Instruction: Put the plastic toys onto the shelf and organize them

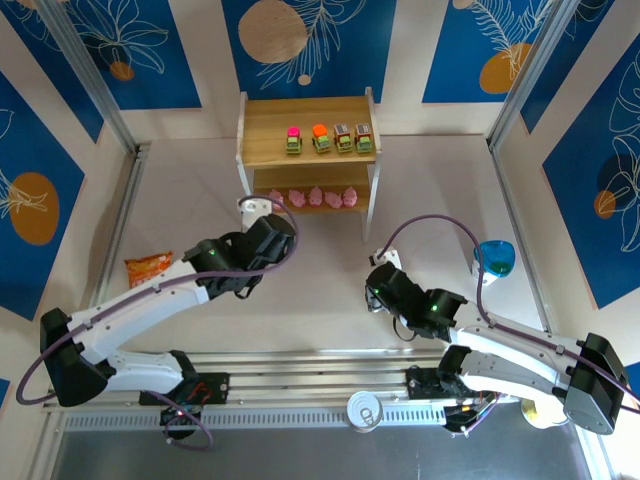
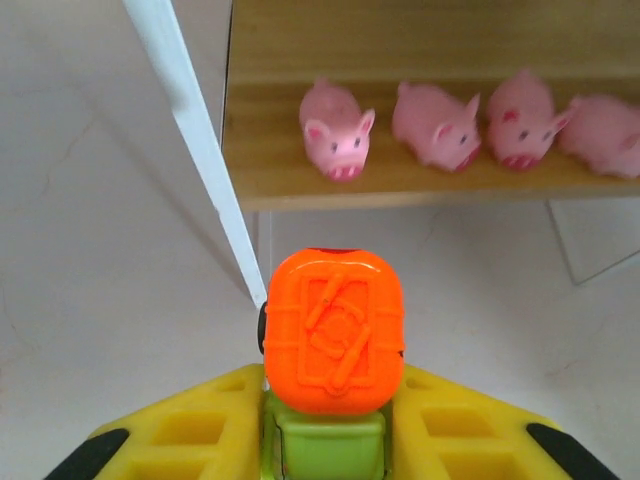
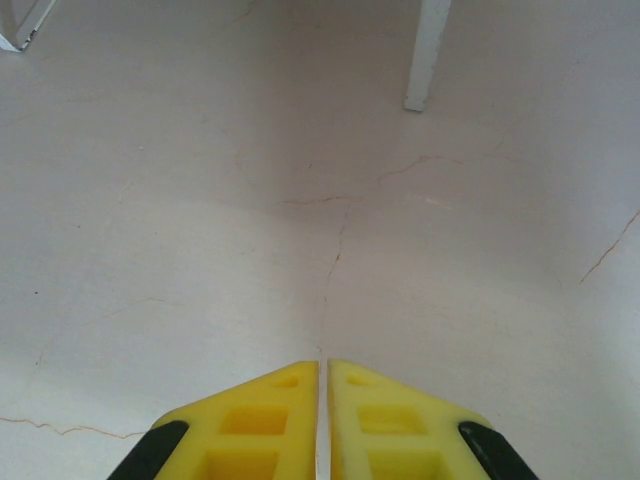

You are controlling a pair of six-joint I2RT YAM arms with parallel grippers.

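Orange-topped car (image 2: 335, 345), lengthwise toward shelf (image 2: 262, 165)

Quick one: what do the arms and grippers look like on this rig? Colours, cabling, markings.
The left arm and right arm both have white links, black joints and a looping purple cable. The left gripper and right gripper have yellow wedge-shaped fingers with square recesses and black patches near the base.

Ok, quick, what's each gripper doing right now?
Left gripper: shut on a green toy car with an orange top.
Right gripper: shut, holding nothing.
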